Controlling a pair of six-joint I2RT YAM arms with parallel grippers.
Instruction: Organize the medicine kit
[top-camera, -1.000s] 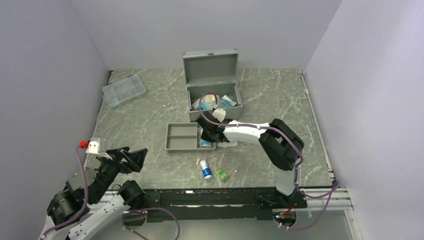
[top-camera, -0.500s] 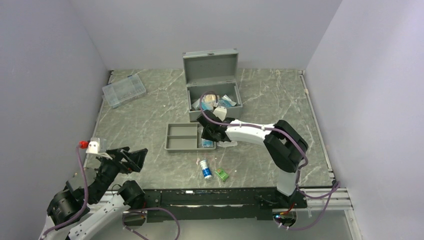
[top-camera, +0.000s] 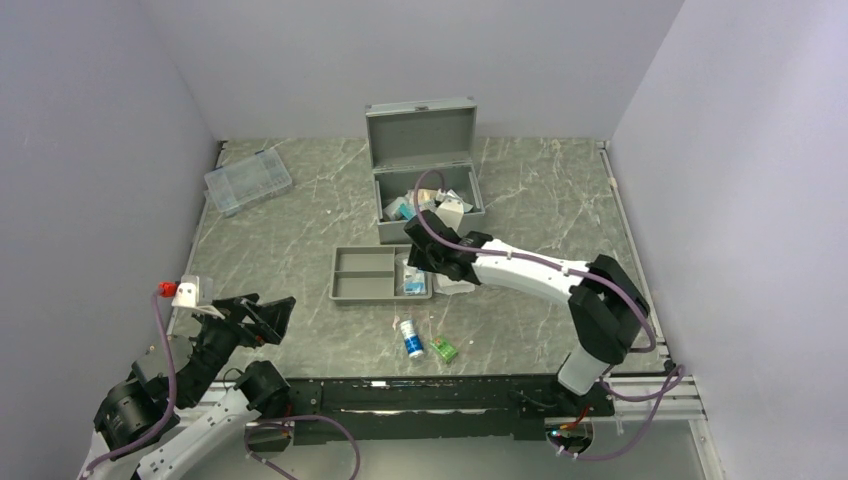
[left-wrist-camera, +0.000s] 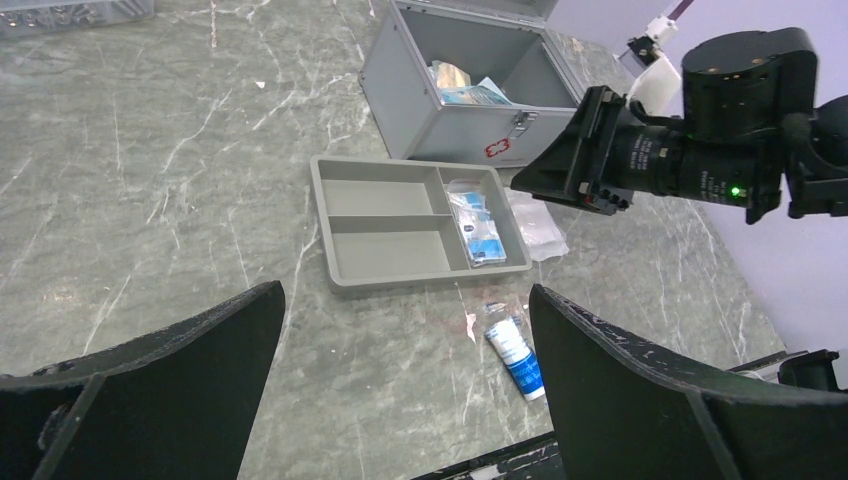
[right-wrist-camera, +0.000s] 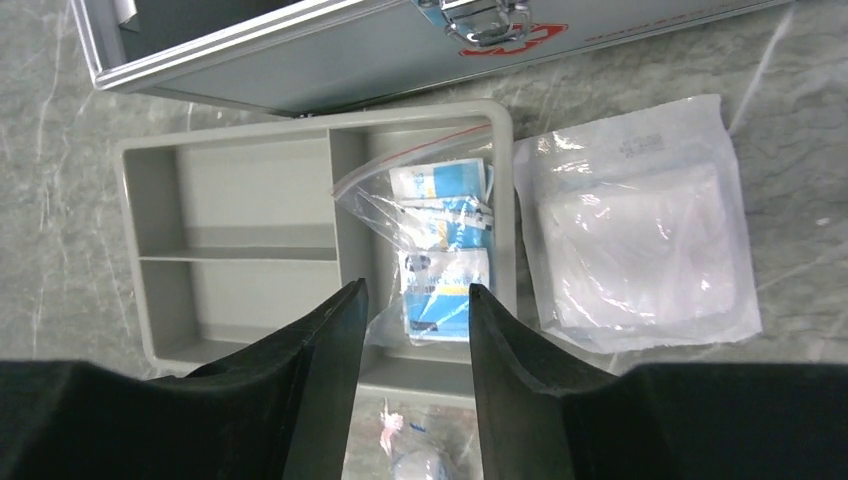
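Note:
The medicine kit (top-camera: 428, 190) stands at the back of the table with its lid up and packets inside; its latch side (right-wrist-camera: 400, 40) fills the top of the right wrist view. In front of it lies a grey divided tray (top-camera: 365, 275). A clear zip bag of blue-white packets (right-wrist-camera: 445, 250) lies in the tray's right compartment. My right gripper (right-wrist-camera: 410, 290) hovers open just above that bag, holding nothing. My left gripper (left-wrist-camera: 405, 290) is wide open and empty, raised at the near left, far from the tray (left-wrist-camera: 380, 215).
A white gauze packet (right-wrist-camera: 640, 250) lies on the table right of the tray. A blue-white tube (top-camera: 410, 338) and a small green item (top-camera: 444, 350) lie nearer the front edge. A clear plastic compartment box (top-camera: 247, 180) sits at the back left.
My right gripper has opened and let go of the zip bag, which now lies in the tray's right compartment. The right arm has lifted a little. The left arm is still.

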